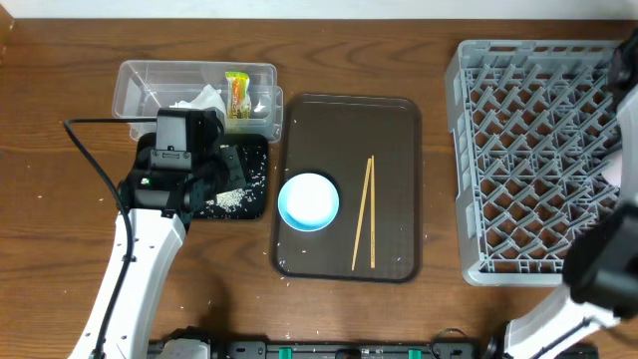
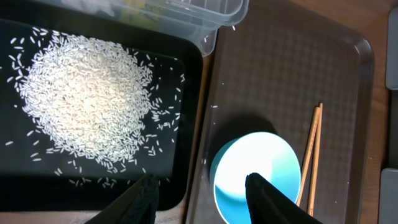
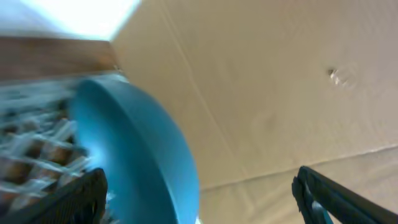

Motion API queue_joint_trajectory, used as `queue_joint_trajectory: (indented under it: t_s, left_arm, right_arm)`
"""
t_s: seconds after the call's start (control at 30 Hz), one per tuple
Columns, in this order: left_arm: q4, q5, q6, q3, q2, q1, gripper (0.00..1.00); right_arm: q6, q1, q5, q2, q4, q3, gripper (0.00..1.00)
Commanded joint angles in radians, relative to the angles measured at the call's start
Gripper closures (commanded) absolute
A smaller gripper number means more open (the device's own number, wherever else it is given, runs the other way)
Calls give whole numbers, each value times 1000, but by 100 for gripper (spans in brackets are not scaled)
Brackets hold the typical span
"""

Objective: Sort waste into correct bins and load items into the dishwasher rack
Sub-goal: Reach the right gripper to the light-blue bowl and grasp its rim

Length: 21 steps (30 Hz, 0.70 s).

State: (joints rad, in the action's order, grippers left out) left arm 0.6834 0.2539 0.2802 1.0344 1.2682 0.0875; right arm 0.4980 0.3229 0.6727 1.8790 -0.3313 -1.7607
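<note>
The light blue bowl (image 1: pixel 308 200) sits on the brown serving tray, with the wooden chopsticks (image 1: pixel 364 212) to its right. The bowl also shows in the left wrist view (image 2: pixel 264 163), beside the chopsticks (image 2: pixel 312 149). My left gripper (image 2: pixel 202 190) is open and empty, over the seam between the black tray (image 2: pixel 186 124) and the serving tray. Rice (image 2: pixel 87 102) is piled in the black tray (image 1: pixel 254 204). The clear tub (image 1: pixel 135 85) holds tissue (image 1: pixel 199 100) and the snack wrapper (image 1: pixel 237 93). The dark blue plate (image 3: pixel 143 143) stands on edge in the grey rack (image 1: pixel 528 160), between my open right gripper's (image 3: pixel 205 199) fingers. The white cups are not visible.
The brown serving tray (image 1: pixel 394 130) lies mid-table between the bins and the rack. My right arm (image 1: pixel 608 259) rises along the rack's right side, partly out of frame. A cable (image 1: pixel 90 150) runs left of my left arm. A beige wall fills the right wrist view.
</note>
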Motion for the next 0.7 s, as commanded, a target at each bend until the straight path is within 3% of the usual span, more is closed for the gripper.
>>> queue_joint_trajectory:
  t_s: [0.0,0.1,0.27,0.67]
  left_arm:
    - [1,-16,-6,5,4,-2,51]
    - [2,-16,-6,5,4,-2,51]
    - [34,-21,-6,5,4,-2,51]
    - [118,-117,-6,4,6,-2,51]
  right_arm:
    - [-179,-49,-335,-103,-128,-4,12]
    - [-295,-86,-701,-140,-289,-4,21]
    - [-423,-177,-1148,-113,-458,-3,23]
    - [-415,-572,-1200,129,-718,-3,25]
